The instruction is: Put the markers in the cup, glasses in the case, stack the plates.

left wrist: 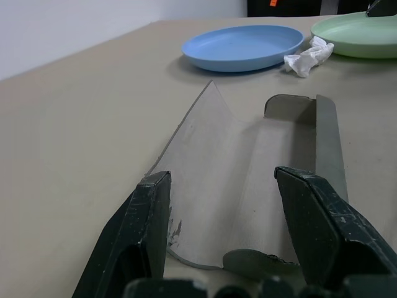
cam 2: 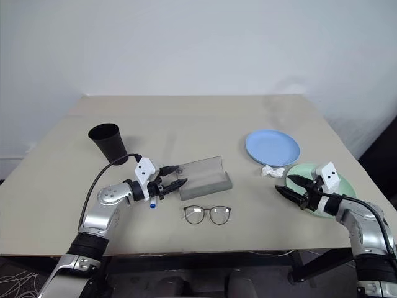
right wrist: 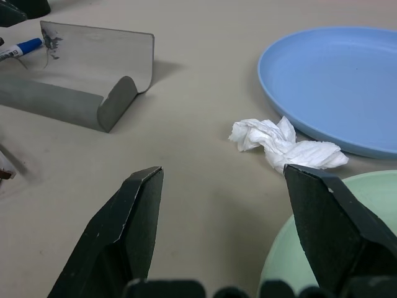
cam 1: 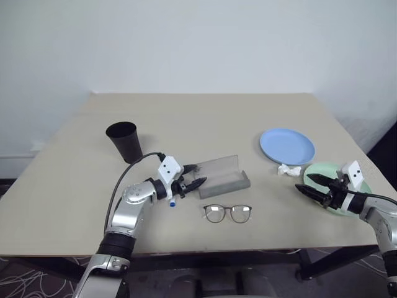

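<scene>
The open grey case (cam 1: 222, 176) lies mid-table, its pale lid standing up at the back. My left gripper (cam 1: 200, 174) is open at the case's left end, with nothing between its fingers (left wrist: 149, 217). The white marker with a blue end (cam 1: 173, 202) lies on the table under that wrist, partly hidden. The glasses (cam 1: 227, 213) rest folded just in front of the case. The black cup (cam 1: 125, 140) stands upright at the back left. The light blue plate (cam 1: 286, 146) sits to the right, the mint green plate (cam 1: 325, 169) nearer the right edge. My right gripper (cam 1: 303, 182) hovers open over the green plate's left rim.
A crumpled white paper (cam 1: 289, 169) lies between the two plates. The table's right edge runs close behind the green plate, and its front edge is just below the glasses. A white wall stands behind the table.
</scene>
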`<move>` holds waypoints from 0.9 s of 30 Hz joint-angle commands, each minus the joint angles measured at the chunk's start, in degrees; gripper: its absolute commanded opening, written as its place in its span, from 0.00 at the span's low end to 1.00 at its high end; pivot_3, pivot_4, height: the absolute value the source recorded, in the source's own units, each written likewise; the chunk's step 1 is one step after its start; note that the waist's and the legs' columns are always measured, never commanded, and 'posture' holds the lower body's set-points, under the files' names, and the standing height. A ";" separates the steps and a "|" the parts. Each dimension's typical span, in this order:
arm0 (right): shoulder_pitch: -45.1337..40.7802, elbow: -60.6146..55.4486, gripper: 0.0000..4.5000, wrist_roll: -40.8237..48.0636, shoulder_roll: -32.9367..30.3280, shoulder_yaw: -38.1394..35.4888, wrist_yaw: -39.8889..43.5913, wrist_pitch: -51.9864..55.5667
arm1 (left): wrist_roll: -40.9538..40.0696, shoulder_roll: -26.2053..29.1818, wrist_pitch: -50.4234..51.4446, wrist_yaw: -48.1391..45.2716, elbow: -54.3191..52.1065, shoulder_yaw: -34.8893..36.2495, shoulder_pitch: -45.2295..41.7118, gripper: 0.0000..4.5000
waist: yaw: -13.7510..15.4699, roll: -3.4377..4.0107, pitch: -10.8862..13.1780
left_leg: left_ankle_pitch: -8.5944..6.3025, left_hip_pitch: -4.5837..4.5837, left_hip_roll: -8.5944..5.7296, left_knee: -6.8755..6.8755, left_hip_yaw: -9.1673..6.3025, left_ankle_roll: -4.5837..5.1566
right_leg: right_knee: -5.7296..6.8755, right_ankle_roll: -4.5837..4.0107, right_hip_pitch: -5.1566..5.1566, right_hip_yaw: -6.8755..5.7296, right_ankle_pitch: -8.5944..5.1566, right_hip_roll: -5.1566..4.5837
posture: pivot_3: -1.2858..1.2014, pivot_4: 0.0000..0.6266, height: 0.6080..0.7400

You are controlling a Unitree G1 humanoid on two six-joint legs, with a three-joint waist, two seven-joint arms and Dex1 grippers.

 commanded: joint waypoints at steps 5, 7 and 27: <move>-0.44 -3.11 0.75 0.58 -0.32 -0.67 0.00 -0.39 | -1.47 0.34 0.86 -0.13 -5.09 0.79 1.20 0.62 | -0.01 0.00 0.00 | 0.00 0.00 0.04 0.00 0.01 -0.01 | 0.01 0.00 0.00 -0.01 0.00 0.00 | 0.52 0.00 0.94; -0.66 -3.28 0.75 0.28 -0.60 -0.70 -0.17 -0.57 | -1.38 0.28 1.08 -0.33 -5.30 0.58 1.08 0.62 | -0.01 0.00 0.00 | 0.00 0.00 0.04 0.00 0.01 -0.01 | 0.01 0.00 0.00 0.00 0.00 0.00 | 0.52 0.00 0.94; 4.00 -11.16 0.75 -3.28 1.42 -0.31 -11.99 3.86 | -1.34 -0.67 2.25 -0.46 -10.10 -0.38 4.41 0.62 | -0.07 0.02 0.00 | -0.01 -0.01 0.08 0.00 0.08 -0.03 | 0.01 0.00 -0.05 0.00 -0.01 -0.02 | 0.52 0.00 0.94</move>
